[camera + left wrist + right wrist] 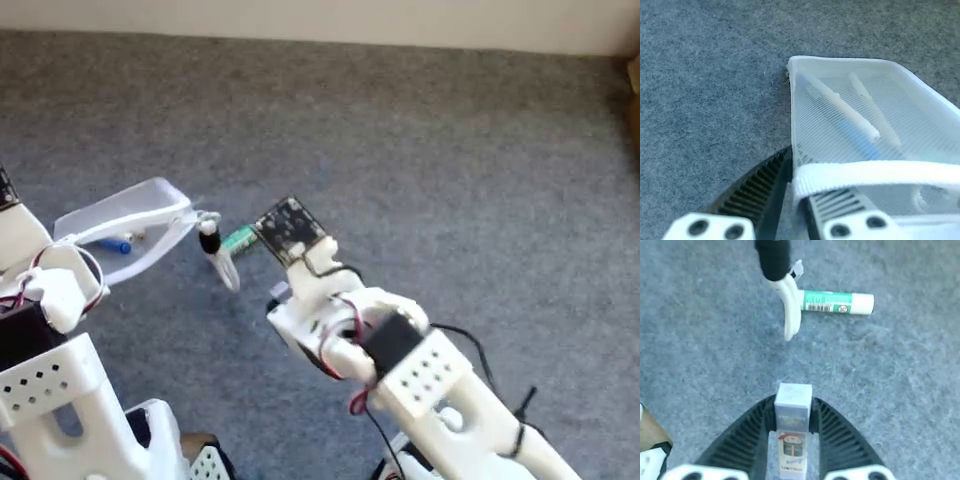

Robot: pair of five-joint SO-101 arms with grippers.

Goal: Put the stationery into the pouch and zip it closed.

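Note:
My left gripper (791, 202) is shut on the woven rim of the white mesh pouch (865, 120), which is held open above the carpet. Through the mesh I see a white pen (840, 105) and a blue one (862, 145). In the high view the pouch (135, 222) sits at the left with the blue pen (115, 245) inside. My right gripper (792, 427) is shut on a small white eraser (793, 402) in a paper sleeve, well above the carpet. Beyond it are a green glue stick (837, 302) and the pouch's white cord loop with a black toggle (785, 295).
Grey carpet (450, 150) covers the whole floor, with open room to the right and far side. The glue stick (238, 240) and the cord loop are between the pouch mouth and the right arm (400, 350).

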